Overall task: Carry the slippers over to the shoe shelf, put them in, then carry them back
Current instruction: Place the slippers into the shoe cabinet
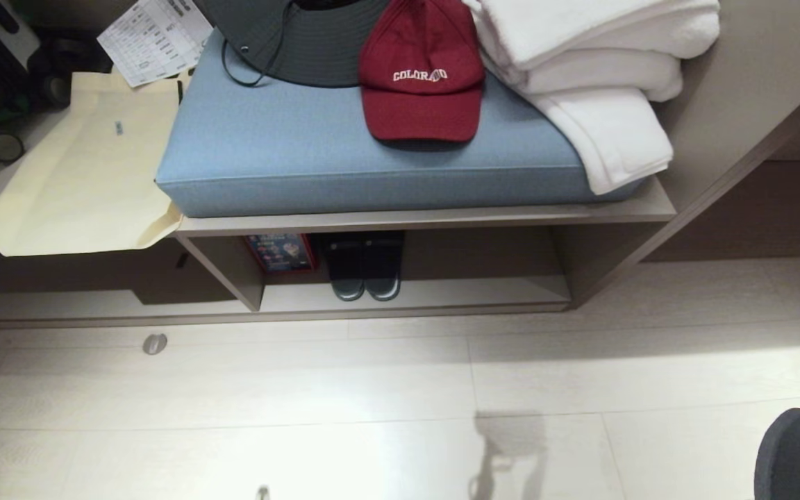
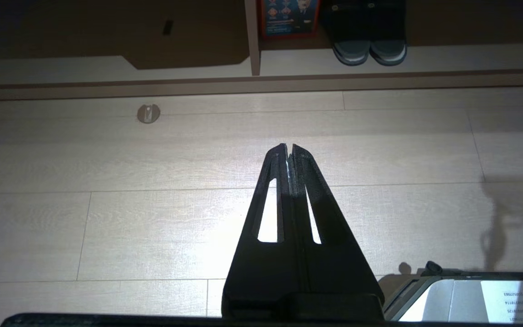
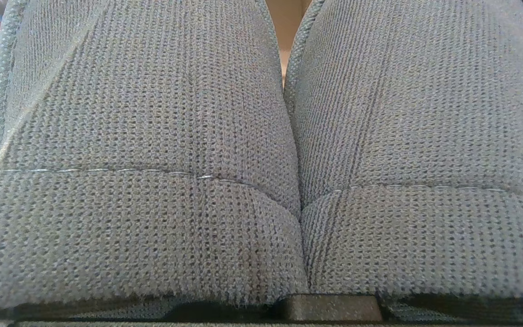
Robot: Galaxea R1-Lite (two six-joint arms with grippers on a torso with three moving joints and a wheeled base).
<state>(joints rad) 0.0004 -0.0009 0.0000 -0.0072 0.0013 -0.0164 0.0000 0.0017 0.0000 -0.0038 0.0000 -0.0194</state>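
right jaws clenched on the slippers (image 3: 261, 150): two of them, slate-blue knit, side by side and touching, filling my right wrist view; the jaws themselves are hidden behind them. in the head view only a dark rounded toe (image 1: 796, 455) shows at the lower right corner, above the floor (image 1: 372, 403).

left jaws (image 2: 288, 147) clenched on nothing, tips pressed together, hanging over the floor and pointing toward the shoe shelf (image 1: 407, 295).

shoe shelf: two open compartments showing, split by one upright divider (image 1: 230, 267). right compartment holds one pair of black slippers (image 1: 364, 267), two shoes, heels outward, just beside one red-edged box (image 1: 280, 251) next to the divider.

on top: one blue cushion (image 1: 289, 153) carrying one red cap (image 1: 422, 76), one dark brimmed hat (image 1: 303, 38), and one stack of white towels (image 1: 594, 62). one cream bag (image 1: 84, 173) overhangs the shelf's left end, one printed sheet (image 1: 157, 38) behind it.

one round metal disc (image 1: 155, 344) on the floor, near the shelf base.
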